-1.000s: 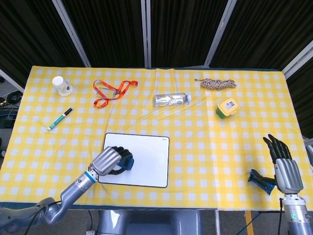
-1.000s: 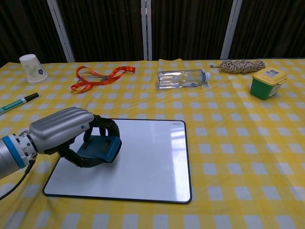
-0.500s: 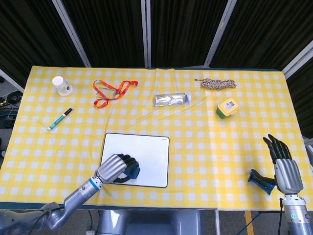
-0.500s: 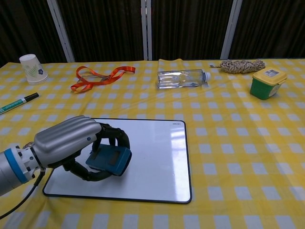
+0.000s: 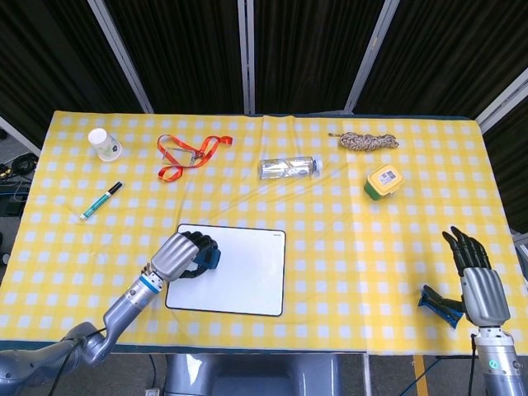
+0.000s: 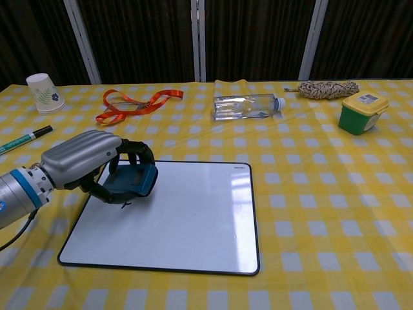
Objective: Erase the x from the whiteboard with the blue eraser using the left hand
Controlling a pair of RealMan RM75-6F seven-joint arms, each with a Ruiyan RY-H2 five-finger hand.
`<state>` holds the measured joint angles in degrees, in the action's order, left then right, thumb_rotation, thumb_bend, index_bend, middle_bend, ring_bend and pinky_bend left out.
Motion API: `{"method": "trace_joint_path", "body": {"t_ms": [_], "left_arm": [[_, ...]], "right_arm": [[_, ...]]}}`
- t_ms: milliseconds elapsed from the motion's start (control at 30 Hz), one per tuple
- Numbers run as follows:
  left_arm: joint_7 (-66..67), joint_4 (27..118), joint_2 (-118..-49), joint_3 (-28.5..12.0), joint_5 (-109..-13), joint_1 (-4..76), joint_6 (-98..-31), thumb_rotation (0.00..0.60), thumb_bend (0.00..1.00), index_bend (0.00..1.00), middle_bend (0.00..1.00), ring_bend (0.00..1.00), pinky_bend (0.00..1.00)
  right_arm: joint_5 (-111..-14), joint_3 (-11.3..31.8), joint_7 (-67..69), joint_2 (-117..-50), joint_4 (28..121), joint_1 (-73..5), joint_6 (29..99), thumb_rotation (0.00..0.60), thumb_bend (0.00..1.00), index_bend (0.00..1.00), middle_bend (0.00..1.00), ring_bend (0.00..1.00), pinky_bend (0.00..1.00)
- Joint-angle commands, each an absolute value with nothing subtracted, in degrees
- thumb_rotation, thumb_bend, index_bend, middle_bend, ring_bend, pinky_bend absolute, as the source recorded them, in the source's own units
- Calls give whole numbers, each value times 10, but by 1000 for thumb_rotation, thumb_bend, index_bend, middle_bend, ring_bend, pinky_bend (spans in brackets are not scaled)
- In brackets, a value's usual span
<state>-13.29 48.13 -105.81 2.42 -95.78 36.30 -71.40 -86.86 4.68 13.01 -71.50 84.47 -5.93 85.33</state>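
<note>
My left hand [image 5: 181,256] [image 6: 87,163] grips the blue eraser [image 6: 134,180] [image 5: 210,259] and holds it on the far left part of the whiteboard [image 5: 242,270] [image 6: 187,223]. A small dark speck of marker shows just below the eraser in the chest view; the rest of the board's surface looks white. My right hand [image 5: 477,275] hovers at the table's near right corner, fingers spread and holding nothing; the chest view does not show it.
A paper cup [image 5: 104,143], a black-capped green marker [image 5: 101,200] and an orange lanyard [image 5: 186,153] lie far left. A clear bottle [image 5: 289,167], a rope coil [image 5: 368,142] and a green box with yellow lid [image 5: 383,181] sit beyond the board. A blue object [image 5: 438,303] lies beside my right hand.
My left hand has swept the eraser from lower down the board back up to its far left part. The right hand has stayed where it was.
</note>
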Motion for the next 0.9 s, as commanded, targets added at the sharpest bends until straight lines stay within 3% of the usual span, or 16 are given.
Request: {"method": "trace_joint_path", "body": {"t_ms": [33,667,900], "left_arm": [[-140,474,-1065,23,-959,366,-714,600,572,801,603,565,540],[-136,552,-1083,50,-995,364,-743,600,572,800,603,565,540],[-133,533,-1069,45,-982,357,-738,600,572,800,603,565,540]], "right_arm": [[-869,47,130,-715,844,-59,853,600,69,14,0,0,0],[-869,48,134,-713,845,-58,858,600,69,14,0,0,0],[-872,47,138,-711,848,-58,859,600,69,14,0,0,0]]}}
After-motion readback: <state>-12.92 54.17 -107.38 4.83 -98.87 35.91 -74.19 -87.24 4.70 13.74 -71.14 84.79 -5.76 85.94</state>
